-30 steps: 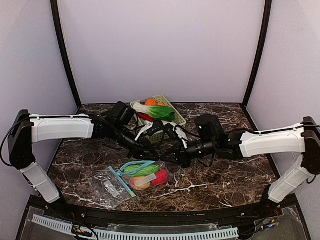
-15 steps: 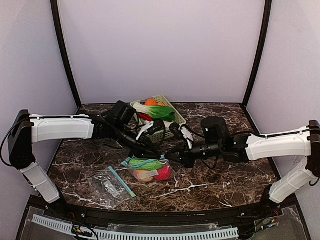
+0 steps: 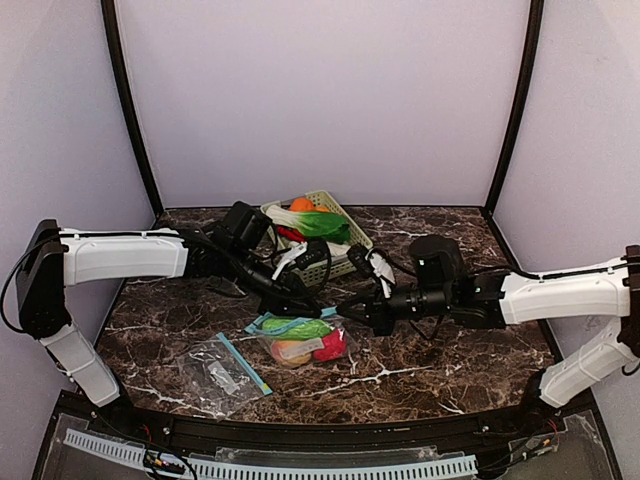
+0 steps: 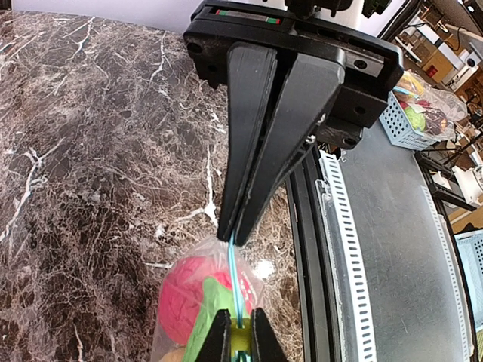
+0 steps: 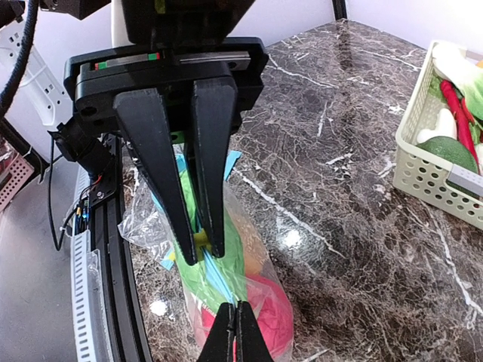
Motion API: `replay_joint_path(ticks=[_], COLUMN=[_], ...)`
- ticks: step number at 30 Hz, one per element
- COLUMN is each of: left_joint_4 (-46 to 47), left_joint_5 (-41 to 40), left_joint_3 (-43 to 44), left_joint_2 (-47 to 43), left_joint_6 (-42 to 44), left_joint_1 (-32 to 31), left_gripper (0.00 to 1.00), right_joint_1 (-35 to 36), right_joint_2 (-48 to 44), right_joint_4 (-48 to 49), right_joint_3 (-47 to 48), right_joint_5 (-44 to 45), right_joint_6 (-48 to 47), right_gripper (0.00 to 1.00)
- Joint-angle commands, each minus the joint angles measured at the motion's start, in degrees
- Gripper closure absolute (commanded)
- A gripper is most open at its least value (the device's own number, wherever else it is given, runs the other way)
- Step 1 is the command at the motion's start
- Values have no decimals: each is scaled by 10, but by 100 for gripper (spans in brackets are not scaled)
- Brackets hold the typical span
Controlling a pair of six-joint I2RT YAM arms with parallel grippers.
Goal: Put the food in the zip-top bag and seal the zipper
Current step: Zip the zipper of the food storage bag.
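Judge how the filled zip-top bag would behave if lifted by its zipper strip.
Probably floppy: the zip-top bag is thin clear film, crumpled around the toy food. It would likely sag below the blue zipper strip, which the left gripper and right gripper pinch. The rounded pieces inside may shift.

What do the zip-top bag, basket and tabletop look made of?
The zip-top bag: thin clear plastic film, glossy; it crinkles and the toys show through. The basket: pale moulded plastic, fairly matte, a stiff open lattice. The tabletop: dark marble look with white veins, polished going by the glare spots; could be laminate.
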Motion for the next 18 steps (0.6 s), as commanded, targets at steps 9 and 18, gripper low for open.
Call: replay_joint_path(ticks=[9, 18], left_joint_4=[-66, -77], left_joint_5=[2, 2], left_joint_3=[1, 6], left_joint_2=[7, 12], left_joint_6=[15, 22], left_joint_1=[13, 14], left_gripper=[99, 99], right_joint_1=[-16, -18], right_joint_2=[-43, -61], right_joint_4=[-29, -42], right_joint_3=[-33, -47], right_joint_5=[89, 123], right_joint_6=[19, 30], right_gripper=[100, 100])
